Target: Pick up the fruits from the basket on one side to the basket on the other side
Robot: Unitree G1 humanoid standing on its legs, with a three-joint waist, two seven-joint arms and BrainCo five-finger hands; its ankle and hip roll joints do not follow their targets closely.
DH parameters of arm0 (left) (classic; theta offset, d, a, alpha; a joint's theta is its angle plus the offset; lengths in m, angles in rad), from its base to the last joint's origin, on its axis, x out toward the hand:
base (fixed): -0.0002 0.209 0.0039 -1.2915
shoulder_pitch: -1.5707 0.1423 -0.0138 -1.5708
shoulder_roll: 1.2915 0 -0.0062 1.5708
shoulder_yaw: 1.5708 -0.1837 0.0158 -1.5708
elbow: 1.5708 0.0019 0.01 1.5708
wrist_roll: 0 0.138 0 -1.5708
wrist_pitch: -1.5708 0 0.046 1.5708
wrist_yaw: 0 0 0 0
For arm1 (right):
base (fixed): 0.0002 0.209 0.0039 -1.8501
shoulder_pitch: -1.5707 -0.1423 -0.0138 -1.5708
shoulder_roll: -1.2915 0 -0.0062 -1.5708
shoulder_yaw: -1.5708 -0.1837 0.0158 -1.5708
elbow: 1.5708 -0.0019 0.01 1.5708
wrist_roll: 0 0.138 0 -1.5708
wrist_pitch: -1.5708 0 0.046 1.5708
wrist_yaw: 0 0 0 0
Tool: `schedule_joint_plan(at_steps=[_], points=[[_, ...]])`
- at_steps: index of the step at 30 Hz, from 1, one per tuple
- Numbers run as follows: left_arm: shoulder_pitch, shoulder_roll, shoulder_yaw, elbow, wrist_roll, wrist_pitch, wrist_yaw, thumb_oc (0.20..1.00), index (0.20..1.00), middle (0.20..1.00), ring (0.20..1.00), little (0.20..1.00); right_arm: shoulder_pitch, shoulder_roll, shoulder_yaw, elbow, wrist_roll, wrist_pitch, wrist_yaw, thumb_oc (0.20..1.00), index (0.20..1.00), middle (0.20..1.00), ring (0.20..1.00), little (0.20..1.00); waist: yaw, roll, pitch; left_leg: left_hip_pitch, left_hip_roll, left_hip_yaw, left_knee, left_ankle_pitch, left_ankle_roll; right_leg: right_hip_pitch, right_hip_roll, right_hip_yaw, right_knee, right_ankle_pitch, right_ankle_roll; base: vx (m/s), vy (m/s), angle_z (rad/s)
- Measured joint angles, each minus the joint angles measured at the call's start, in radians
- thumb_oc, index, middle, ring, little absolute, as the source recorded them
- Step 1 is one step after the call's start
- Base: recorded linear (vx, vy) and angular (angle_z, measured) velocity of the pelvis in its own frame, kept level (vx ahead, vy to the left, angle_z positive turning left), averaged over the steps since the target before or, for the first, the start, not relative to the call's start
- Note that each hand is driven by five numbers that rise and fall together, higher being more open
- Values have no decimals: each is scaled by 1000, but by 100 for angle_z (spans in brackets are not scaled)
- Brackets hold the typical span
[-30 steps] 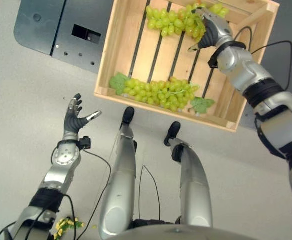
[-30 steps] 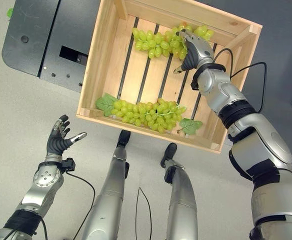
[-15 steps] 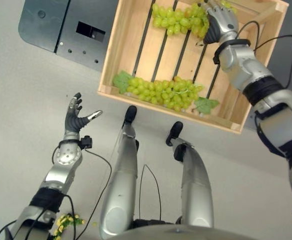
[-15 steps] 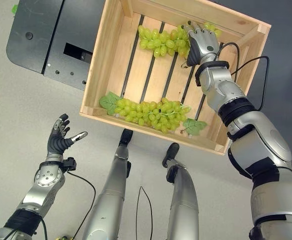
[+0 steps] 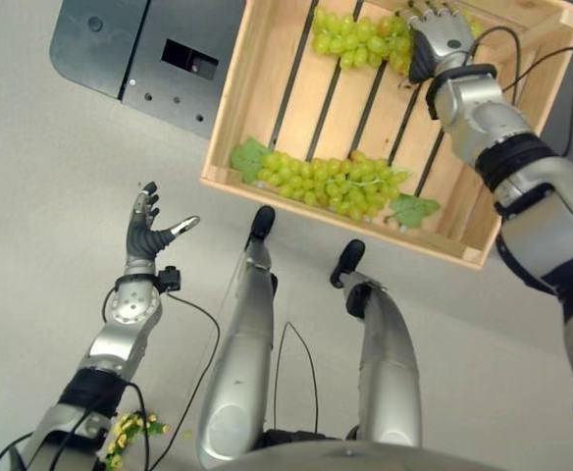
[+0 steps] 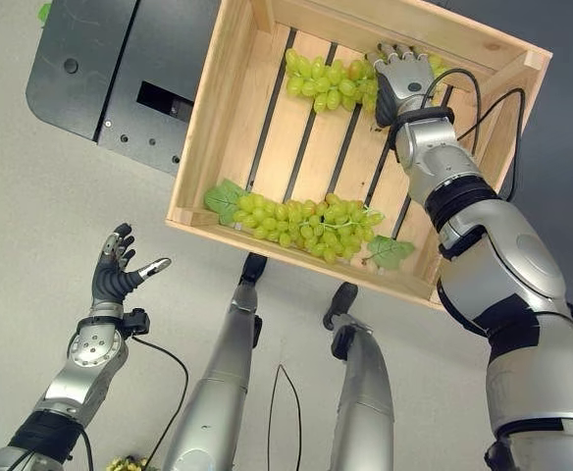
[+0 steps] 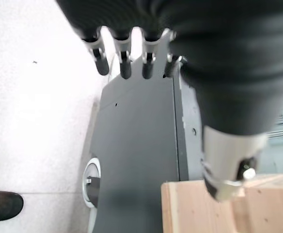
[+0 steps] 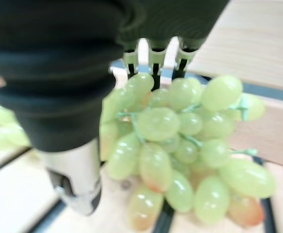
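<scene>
Wooden slatted crate (image 6: 230,118) sits on a raised dark grey table (image 6: 51,216) ahead of the robot, dark slots between its light planks. Two bunches of green grapes lie inside. The far bunch (image 6: 328,83) stretches along the crate's far wall, the near bunch (image 6: 306,224) lies along the near wall with a green leaf (image 6: 221,198) at its left end and another leaf (image 6: 392,252) at its right end. The bunches are well apart, bare planks between them.

Right hand (image 6: 401,77) reaches into the crate's far right corner and rests over the right end of the far bunch, back of the hand up, fingers pointing at the far wall. In the right wrist view the fingers (image 8: 153,59) go down behind the top of the grape cluster (image 8: 180,145) and their tips are hidden by the grapes, thumb (image 8: 76,182) stands on the near side of the cluster, so cannot tell whether the hand is clenched on the grapes or just lying on them. Grapes are on the crate floor under the hand.

Left hand (image 5: 148,234) hangs over bare floor left of the crate, well apart from it, palm facing inward, fingers relaxed and spread, thumb out to the side, holding nothing.

Dark grey table top sticks out at the crate's left side, with a rectangular cut-out (image 5: 189,60)
</scene>
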Motion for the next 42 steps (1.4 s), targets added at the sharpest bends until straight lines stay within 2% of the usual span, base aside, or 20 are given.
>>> schedule_joint_plan(at_steps=[1, 2, 3, 4, 5, 7, 8, 24, 30, 35, 38, 42], points=[[0, 0, 0, -1, 0, 0, 0, 1000, 1000, 1000, 1000, 1000, -1, 0, 0, 3, 0, 0, 8, 1000, 1000, 1000, 1000, 1000, 1, 0, 0, 0, -2, 0, 1, 0, 0, 0, -1, 0, 1, -2, 1, 0, 0, 0], [-1, 0, 0, -1, 0, 0, 0, 1000, 1000, 1000, 1000, 1000, -1, 0, 0, 3, 0, 0, 12, 796, 796, 796, 796, 796, 1, 2, -1, 0, -2, 0, 1, 0, 0, 0, -2, 0, 1, -2, 1, 0, 0, 0], [-1, 0, 0, -1, 0, 0, 0, 1000, 1000, 1000, 1000, 1000, -1, 1, 0, 3, 1, 0, 16, 796, 796, 796, 796, 796, 2, 3, -1, 0, -3, 0, 1, 0, 0, 0, -3, 0, 1, -3, 2, 0, 0, 0], [-1, 0, 0, -1, 0, 0, -1, 1000, 1000, 1000, 1000, 1000, -1, 1, 0, 4, 6, 2, 24, 489, 489, 489, 489, 489, 3, 7, -1, 0, -4, -1, 1, 0, 0, 0, -3, 0, 2, -3, 2, 0, 0, 0], [-1, 0, 0, -1, 0, 0, -1, 1000, 1000, 1000, 1000, 1000, -1, 1, -1, 7, 12, 2, 24, 467, 467, 467, 467, 467, 5, 10, 0, 0, -4, -1, 1, 0, 0, 0, -4, 0, 4, -4, 2, 0, 0, 0], [-1, -2, 0, -2, 0, 0, -4, 1000, 1000, 1000, 1000, 1000, -4, -1, -2, 30, 24, 2, 25, 307, 307, 307, 307, 307, 17, 17, -1, 1, -5, -2, 1, 0, 0, 0, -5, -1, 7, -6, 1, 9, 6, 2], [-1, -4, 0, -3, -1, 0, -5, 1000, 1000, 1000, 1000, 1000, -8, -3, -2, 39, 34, 2, 28, 200, 200, 200, 200, 200, 20, 23, -2, 0, -5, -4, 1, 0, 0, 0, -5, -1, 9, -8, 2, 8, 6, 4], [0, -11, 1, -85, 0, 2, -26, 1000, 1000, 1000, 1000, 1000, -16, -22, -3, 42, 63, -5, 52, 200, 200, 200, 200, 200, 21, 31, -2, -7, -14, -10, 6, 0, 0, -12, -17, -2, 31, -19, 2, 4, -1, 1], [0, -12, 1, -91, 0, 2, -29, 1000, 1000, 1000, 1000, 1000, -15, -20, -37, 40, 125, -6, 67, 200, 200, 200, 200, 200, 21, 31, -2, -7, -14, -11, 8, 1, 0, -12, -18, -2, 33, -20, 2, 0, 0, 0], [-1, -13, 3, -105, -1, 10, -38, 1000, 1000, 1000, 1000, 1000, -15, -3, -104, 11, 323, 3, 112, 200, 200, 200, 200, 200, 20, 31, -2, -5, -16, -10, 13, 1, 0, -11, -18, -2, 38, -21, 0, 0, 0, 0], [0, -13, 5, -103, -1, 22, -58, 1000, 1000, 1000, 1000, 1000, 2, -18, -101, -63, 461, -10, 186, 200, 200, 200, 200, 200, 21, 32, -2, 7, -14, -11, 12, 0, -4, -1, -18, -2, 44, -25, -1, 45, -31, 1], [8, -14, 7, -94, -5, 25, -110, 1000, 1000, 1000, 1000, 1000, 125, -27, -82, -230, 713, -51, 311, 200, 200, 200, 200, 200, 28, 35, -3, 50, -12, -14, -17, 17, -6, 41, -19, -11, 39, -32, -4, -43, -14, 10]])
